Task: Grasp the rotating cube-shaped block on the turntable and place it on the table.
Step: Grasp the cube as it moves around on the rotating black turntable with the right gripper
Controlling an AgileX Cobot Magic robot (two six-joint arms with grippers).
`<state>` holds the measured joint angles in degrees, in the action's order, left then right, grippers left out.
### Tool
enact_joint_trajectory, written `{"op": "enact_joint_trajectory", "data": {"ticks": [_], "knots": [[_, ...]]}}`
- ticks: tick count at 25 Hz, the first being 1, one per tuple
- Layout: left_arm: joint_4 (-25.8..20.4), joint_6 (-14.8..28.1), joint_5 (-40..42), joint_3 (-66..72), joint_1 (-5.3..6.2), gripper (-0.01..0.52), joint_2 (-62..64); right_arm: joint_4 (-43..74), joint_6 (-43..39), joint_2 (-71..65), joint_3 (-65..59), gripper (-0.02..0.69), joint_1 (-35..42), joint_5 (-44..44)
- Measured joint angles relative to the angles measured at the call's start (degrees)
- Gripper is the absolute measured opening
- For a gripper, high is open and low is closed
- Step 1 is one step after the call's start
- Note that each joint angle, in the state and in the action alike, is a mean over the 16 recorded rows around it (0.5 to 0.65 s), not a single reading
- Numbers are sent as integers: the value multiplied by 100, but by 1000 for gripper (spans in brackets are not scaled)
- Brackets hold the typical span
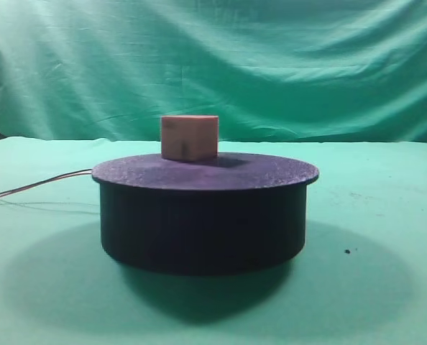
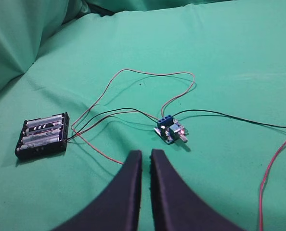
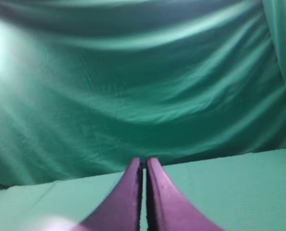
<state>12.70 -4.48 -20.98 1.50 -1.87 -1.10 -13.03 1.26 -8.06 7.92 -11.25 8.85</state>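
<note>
We note the cube-shaped block point(image 1: 190, 137) resting on the turntable point(image 1: 205, 212), toward 12 o'clock of the disc top as the exterior view shows it, slightly left of centre. The turntable stands on the green bench point(image 1: 386, 230); thin wires point(image 1: 41, 183) trail off at 9 o'clock. No arm appears in that view. Left end effector point(image 2: 146, 161): fingers together, holding nothing, above a battery holder point(image 2: 43, 135) and a small circuit board point(image 2: 171, 130). Right end effector point(image 3: 144, 166): fingers together, empty, facing the backdrop point(image 3: 143, 82). We judge the approach not yet begun. Next move calls for opening one end effector and timing a descent to the rotation.
</note>
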Motion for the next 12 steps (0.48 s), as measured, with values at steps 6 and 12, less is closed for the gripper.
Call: {"op": "enact_joint_trajectory", "data": {"ticks": [6,12], "knots": [[0,0,0,0,0,0,0,-90,52,-1367,853,0,1,1185],[0,0,0,0,0,0,0,-274,401,-2904,1410,0,-116,2122]]}}
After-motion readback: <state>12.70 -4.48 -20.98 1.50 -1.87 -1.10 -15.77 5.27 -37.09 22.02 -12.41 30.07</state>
